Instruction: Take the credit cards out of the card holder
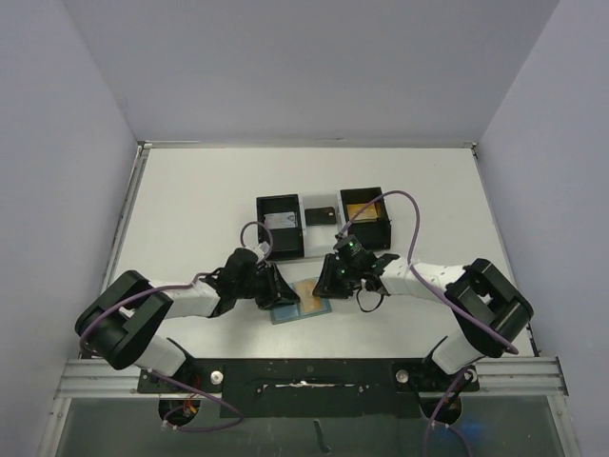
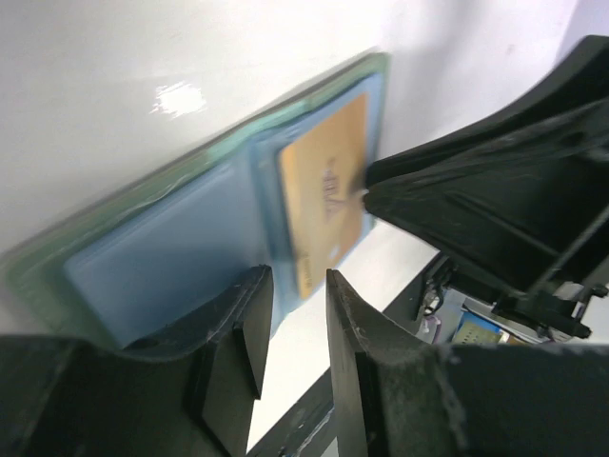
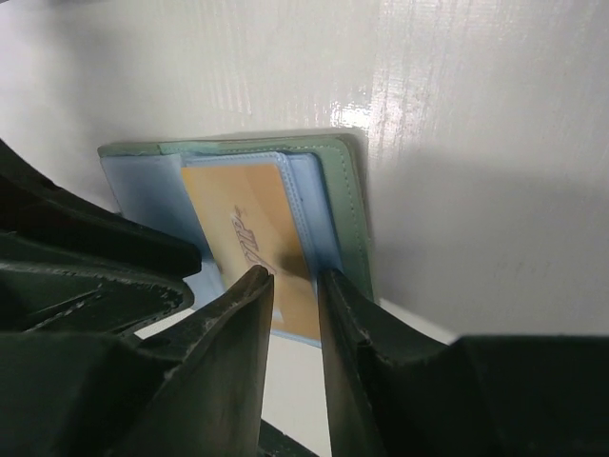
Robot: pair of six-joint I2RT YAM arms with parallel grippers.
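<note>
On the white table (image 1: 190, 200), two black open-topped boxes (image 1: 263, 227) stand at mid-table, well apart from the near edge where both arms converge. Between the arms the sage-green card holder (image 1: 297, 309) lies open and flat, its pale blue lining facing up. The left gripper (image 2: 295, 286) sits at one end of the holder, its jaws parted by only a narrow slit with the holder's rim and a card corner showing in the gap. Whether they clamp the rim cannot be told. The right gripper (image 3: 293, 281) comes in from the opposite end, jaws likewise a slit apart, its fingertips down on the exposed end of a gold-orange credit card (image 3: 243, 224). That card is still tucked in a blue pocket, and whether it is pinched or merely touched cannot be made out. From above, both gripper bodies hide only parts of the holder. The left wrist view is blurred, and no other card can be told apart from the lining. A pale item lies in the left box and a gold one in the right. A small dark flat piece (image 1: 321, 216) sits between the boxes, all three too small to identify.
</note>
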